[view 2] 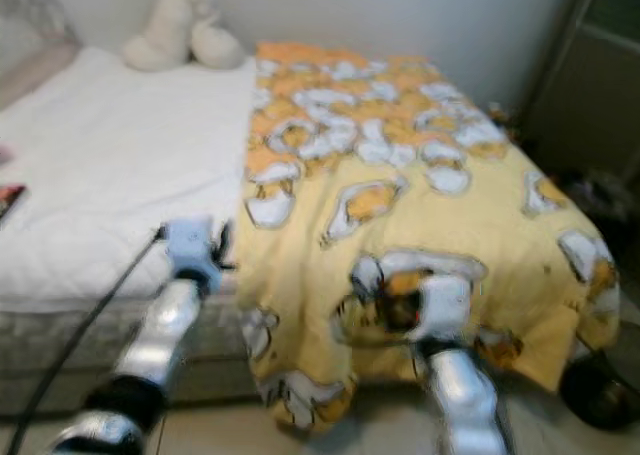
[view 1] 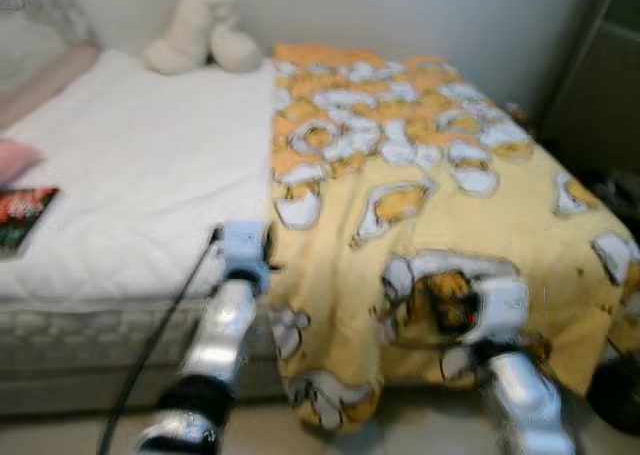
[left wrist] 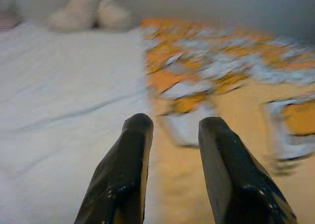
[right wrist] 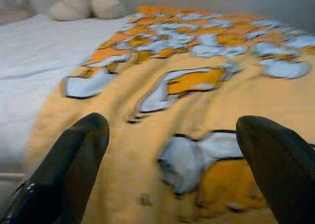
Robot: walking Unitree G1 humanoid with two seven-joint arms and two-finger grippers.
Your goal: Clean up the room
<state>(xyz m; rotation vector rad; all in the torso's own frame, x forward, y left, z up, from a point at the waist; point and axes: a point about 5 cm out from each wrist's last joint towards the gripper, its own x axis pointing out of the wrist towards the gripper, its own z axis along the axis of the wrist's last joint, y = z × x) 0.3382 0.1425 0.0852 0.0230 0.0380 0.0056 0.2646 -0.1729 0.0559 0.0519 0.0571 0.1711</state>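
A yellow blanket (view 1: 420,175) with orange and white cartoon prints covers the right half of the bed and hangs over its foot end. The left half shows the bare white mattress cover (view 1: 140,165). My left gripper (left wrist: 174,123) is held at the foot of the bed, by the blanket's left edge, open by a narrow gap with nothing between its fingers. My right gripper (right wrist: 172,123) stands wide open just in front of the blanket's drooping front part, and is empty too. Both silver arms (view 1: 225,335) reach up from below.
A cream plush toy (view 1: 200,30) rests against the wall at the head of the bed. A book (view 1: 22,215) and a pink pillow (view 1: 15,158) lie at the left edge. Dark furniture (view 1: 600,85) stands right of the bed, with a dark object (view 1: 615,395) on the floor.
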